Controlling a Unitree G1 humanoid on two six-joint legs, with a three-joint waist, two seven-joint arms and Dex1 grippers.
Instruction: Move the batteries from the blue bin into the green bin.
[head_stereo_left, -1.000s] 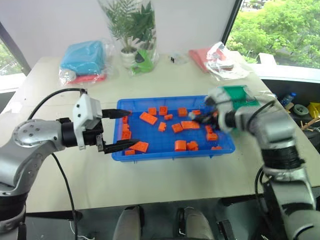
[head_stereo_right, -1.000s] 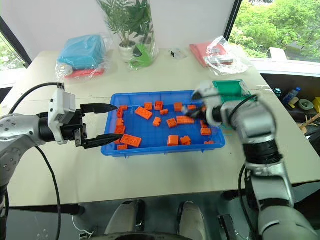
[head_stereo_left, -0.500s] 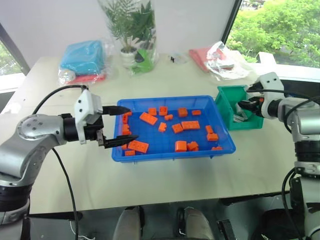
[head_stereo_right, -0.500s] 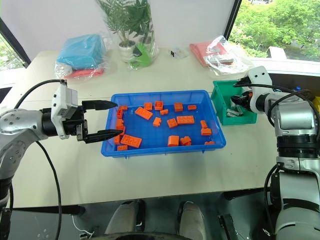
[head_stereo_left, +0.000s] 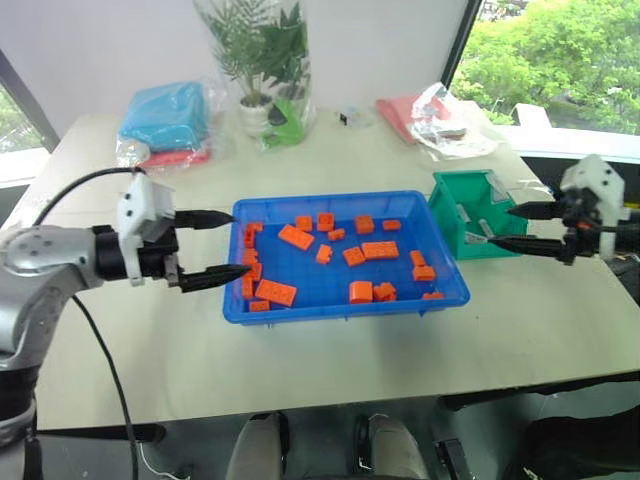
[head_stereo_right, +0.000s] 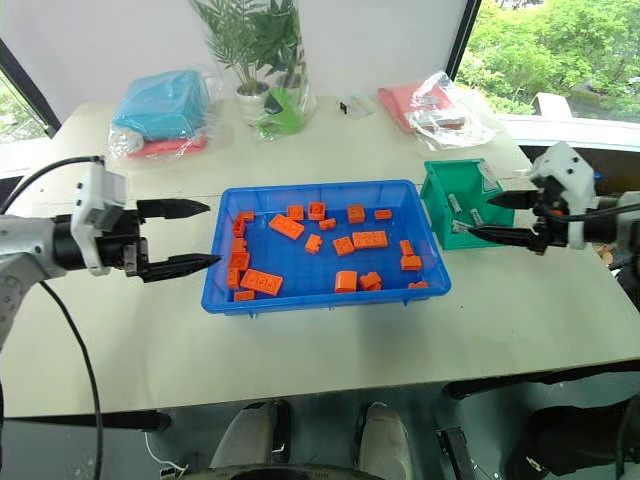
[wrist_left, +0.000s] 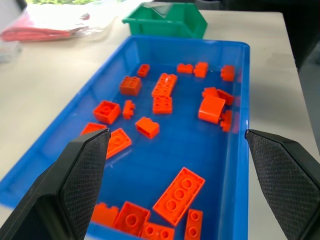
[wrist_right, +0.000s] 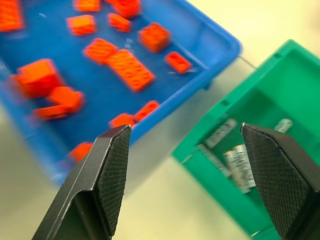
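Observation:
The blue bin (head_stereo_left: 340, 197) sits mid-table and holds several orange bricks (head_stereo_left: 299, 237). Right of it stands the green bin (head_stereo_left: 446, 214), with silver-grey batteries (wrist_right: 240, 161) lying on its floor (head_stereo_left: 477, 236). My right gripper (head_stereo_left: 500, 225) hovers level at the green bin's right side, open, nothing between its fingers (wrist_right: 114, 170). At the blue bin's left rim my left gripper (head_stereo_left: 238, 242) is also open and empty, pointing across the tray; its wrist view looks between the fingers (wrist_left: 85, 170) over the bricks.
At the back of the table are a light-blue bagged bundle (head_stereo_left: 167, 115), a potted plant in plastic wrap (head_stereo_left: 268, 70) and red bagged items (head_stereo_left: 435, 115). Bare tabletop (head_stereo_left: 330, 360) lies in front of the blue bin, up to the near edge.
My right gripper swung from the blue bin's right end to the green bin, opened, and drew back to the right. My left gripper pulled slightly left, out to the rim.

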